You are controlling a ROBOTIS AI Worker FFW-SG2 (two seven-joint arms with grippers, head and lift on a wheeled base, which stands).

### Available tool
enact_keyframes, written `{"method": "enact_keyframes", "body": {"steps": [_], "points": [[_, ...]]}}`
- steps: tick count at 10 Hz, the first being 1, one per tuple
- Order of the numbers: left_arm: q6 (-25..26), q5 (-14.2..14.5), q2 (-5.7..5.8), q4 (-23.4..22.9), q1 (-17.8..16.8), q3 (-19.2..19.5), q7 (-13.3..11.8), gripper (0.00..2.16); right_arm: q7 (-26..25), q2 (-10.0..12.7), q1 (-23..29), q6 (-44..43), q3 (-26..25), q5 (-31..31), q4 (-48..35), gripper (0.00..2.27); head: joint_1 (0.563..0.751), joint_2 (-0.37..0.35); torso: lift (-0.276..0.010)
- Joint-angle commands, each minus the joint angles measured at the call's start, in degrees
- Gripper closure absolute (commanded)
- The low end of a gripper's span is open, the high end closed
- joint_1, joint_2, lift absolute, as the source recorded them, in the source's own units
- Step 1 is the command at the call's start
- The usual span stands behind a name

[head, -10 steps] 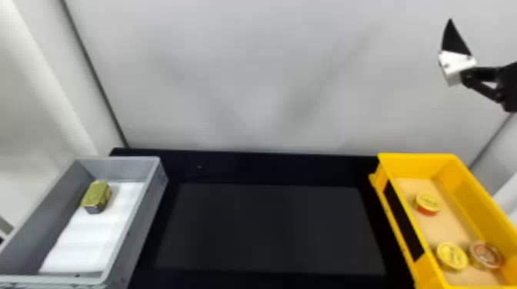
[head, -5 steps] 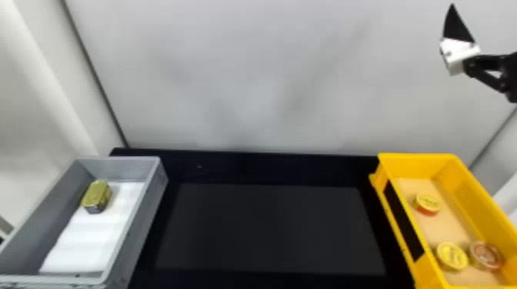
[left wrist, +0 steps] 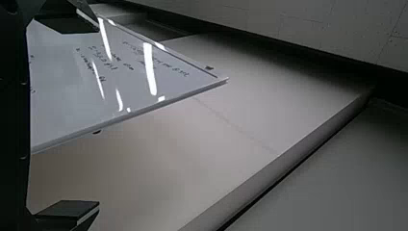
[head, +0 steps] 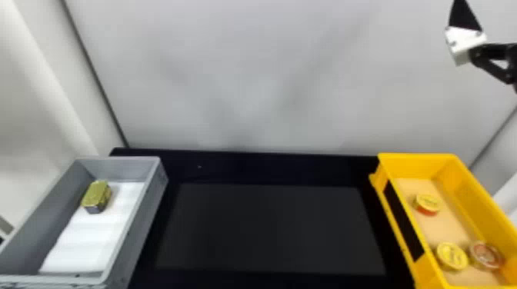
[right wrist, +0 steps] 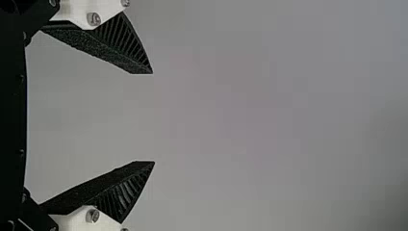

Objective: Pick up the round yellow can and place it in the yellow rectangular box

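My right gripper (head: 463,19) is raised at the head view's upper right, well above and behind the yellow rectangular box (head: 477,192). In the right wrist view that gripper (right wrist: 153,118) stands open with a wide gap between its fingers. Three round cans lie in the box: a yellow-lidded can with a red side (head: 427,204) toward the back, a yellow-lidded can (head: 451,256) nearer the front, and a reddish-lidded can (head: 485,255) beside it. The left gripper (left wrist: 91,118) is parked and open, facing a whiteboard.
A grey box (head: 154,192) stands at the left with a white liner (head: 92,230) and a gold rectangular tin (head: 97,196) near its back left. The black table (head: 269,226) lies between both boxes, with a pale wall (head: 246,77) behind it.
The right gripper has shifted slightly upward in the head view, its finger pointing up throughout. Boxes and cans have stayed where they were.
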Motion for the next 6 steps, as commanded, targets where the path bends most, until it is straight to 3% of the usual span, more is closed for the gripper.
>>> {"method": "enact_keyframes", "body": {"steps": [1, 6], "points": [[-0.1, 0.0, -0.15, 0.1, 0.0, -0.1, 0.0, 0.0, 0.3, 0.0, -0.3, 2.6, 0.7, 1.1, -1.2, 0.16, 0.686, 0.014, -0.056], [-0.2, 0.1, -0.15, 0.0, 0.0, 0.1, 0.0, 0.0, 0.5, -0.6, -1.3, 10.4, 1.9, 1.9, -4.0, 0.28, 0.686, 0.014, -0.056]]}}
